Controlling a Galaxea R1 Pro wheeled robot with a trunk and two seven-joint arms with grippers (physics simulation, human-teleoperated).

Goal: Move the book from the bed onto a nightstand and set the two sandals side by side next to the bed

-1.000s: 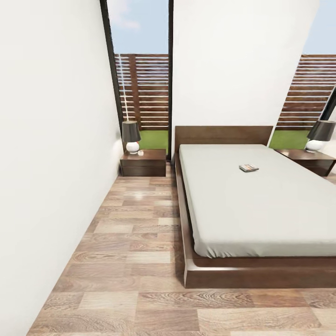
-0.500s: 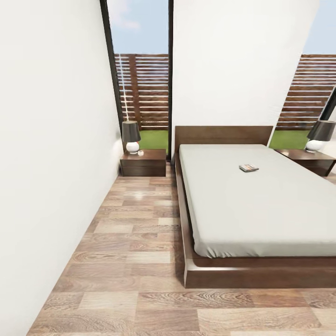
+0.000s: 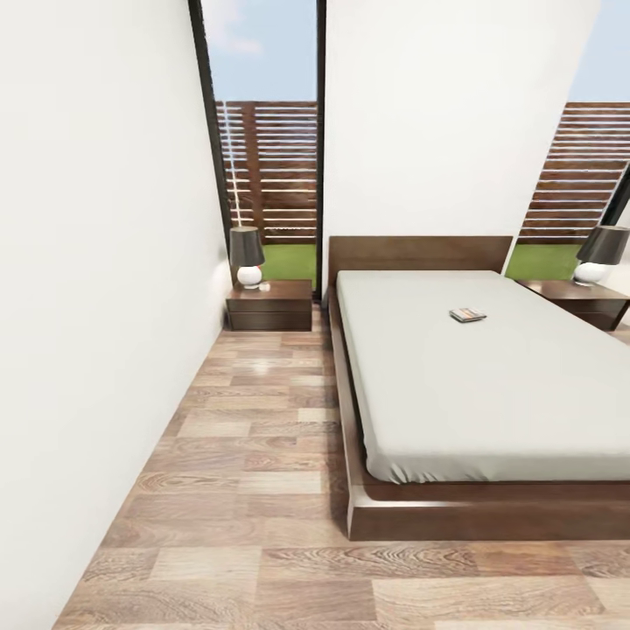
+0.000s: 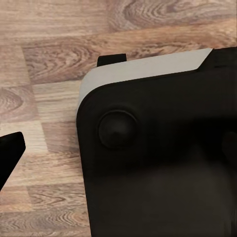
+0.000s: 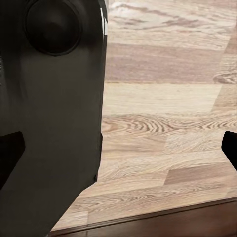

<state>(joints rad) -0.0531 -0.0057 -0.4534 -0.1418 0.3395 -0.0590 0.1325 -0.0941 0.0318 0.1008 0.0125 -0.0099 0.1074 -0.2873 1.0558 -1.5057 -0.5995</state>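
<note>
The bed, with a dark wood frame and an off-white mattress, fills the right half of the head view. The book lies flat on the mattress, toward the headboard. One nightstand stands left of the headboard and another nightstand stands at the right edge. The sandals are out of view. My left gripper hangs over the plank floor beside my dark base, with one fingertip at the picture's edge. My right gripper is open over the floor, holding nothing.
A white wall runs along the left, leaving a wood-floor aisle between it and the bed. Each nightstand carries a dark-shaded lamp, the other lamp at the right. Tall windows stand behind.
The whole head picture has shifted a hair to the right, so the camera moved slightly. Book, bed and nightstands stay where they were.
</note>
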